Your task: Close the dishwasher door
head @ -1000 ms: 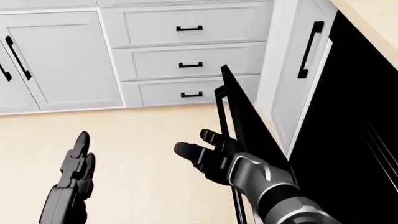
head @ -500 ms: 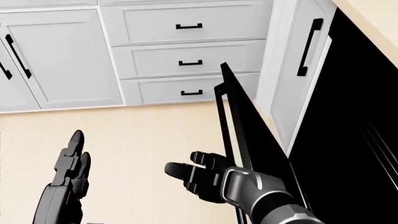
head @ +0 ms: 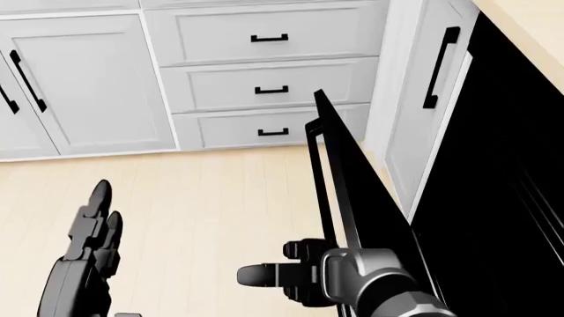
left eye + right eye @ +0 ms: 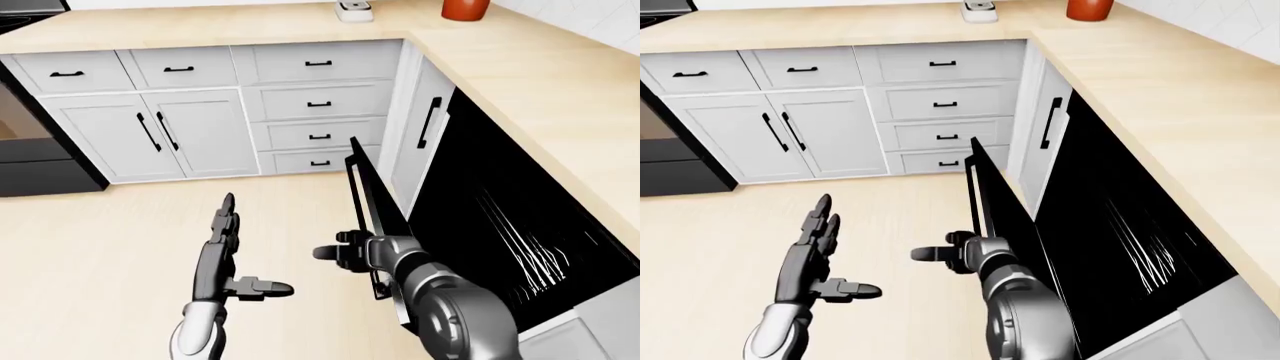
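The black dishwasher door (image 4: 385, 214) stands partly open, tilted out from the black dishwasher cavity (image 4: 500, 217) on the right. Its handle bar (image 3: 317, 178) runs along the outer face. My right hand (image 3: 286, 272) is open with its fingers loosely curled. It sits low against the door's outer face beside the handle bar, and also shows in the left-eye view (image 4: 340, 253). I cannot tell whether it touches the door. My left hand (image 4: 228, 225) is open and empty, fingers stretched upward over the floor, well left of the door.
White drawers (image 4: 320, 101) and cabinet doors (image 4: 150, 135) line the top of the view. A wooden counter (image 4: 540, 82) runs over the dishwasher, with a red pot (image 4: 465, 7) on it. A black stove (image 4: 30, 161) stands at the far left. The floor (image 4: 100, 247) is light wood.
My right hand has dropped lower along the door's outer face and its fingers have curled in. My left hand has shifted slightly left and up in the view. The door's tilt looks unchanged.
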Robot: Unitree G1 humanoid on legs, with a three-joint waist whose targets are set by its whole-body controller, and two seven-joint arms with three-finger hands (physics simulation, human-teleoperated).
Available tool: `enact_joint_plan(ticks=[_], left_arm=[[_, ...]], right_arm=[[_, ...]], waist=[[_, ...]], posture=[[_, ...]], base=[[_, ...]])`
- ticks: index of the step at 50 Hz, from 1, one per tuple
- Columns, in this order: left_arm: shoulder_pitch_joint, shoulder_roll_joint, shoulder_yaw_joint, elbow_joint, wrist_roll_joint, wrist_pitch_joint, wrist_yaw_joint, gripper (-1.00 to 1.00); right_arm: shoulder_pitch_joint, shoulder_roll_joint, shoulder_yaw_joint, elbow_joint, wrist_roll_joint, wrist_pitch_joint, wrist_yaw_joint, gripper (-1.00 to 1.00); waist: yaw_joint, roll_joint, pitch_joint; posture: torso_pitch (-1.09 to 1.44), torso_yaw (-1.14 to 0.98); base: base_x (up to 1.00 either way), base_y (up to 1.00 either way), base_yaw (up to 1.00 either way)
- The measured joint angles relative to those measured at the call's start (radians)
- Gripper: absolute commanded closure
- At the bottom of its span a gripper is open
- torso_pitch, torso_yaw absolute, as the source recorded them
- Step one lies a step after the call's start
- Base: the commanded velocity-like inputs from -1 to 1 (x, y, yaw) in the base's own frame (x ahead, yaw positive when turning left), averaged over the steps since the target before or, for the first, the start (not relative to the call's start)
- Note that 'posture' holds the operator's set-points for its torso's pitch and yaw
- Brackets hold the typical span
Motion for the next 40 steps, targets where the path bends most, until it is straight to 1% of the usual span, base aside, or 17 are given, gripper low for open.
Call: enact_joint_plan(ticks=[11,18,28,40], left_arm=[[0.002,0.000,0.005,-0.014,-0.005,0.009,-0.002,-1.00],[-0.003,0.001,0.012,-0.016,-0.010,0.013,-0.005,-1.00],[-0.005,0.001,0.015,-0.020,-0.015,0.019,-0.005,-1.00],[-0.006,0.002,0.018,-0.030,-0.018,0.026,-0.006,-1.00]], right_arm=[[0.014,-0.036,-0.010,-0.001,-0.013,-0.027,-0.035,-1.00],[0.020,-0.048,-0.002,-0.001,-0.028,-0.039,-0.083,-1.00],[0.032,-0.075,0.003,-0.001,-0.054,-0.035,-0.123,-1.00],[0.047,-0.093,-0.003,0.001,-0.041,-0.053,-0.151,-1.00]], waist=[[0.001,-0.002,0.000],[0.003,-0.004,0.001],[0.005,-0.007,0.003],[0.011,-0.007,0.001]], posture=[[0.00,0.00],[0.00,0.00],[0.00,0.00],[0.00,0.00]], base=[[0.00,0.00,0.00],[0.00,0.00,0.00],[0.00,0.00,0.00],[0.00,0.00,0.00]])
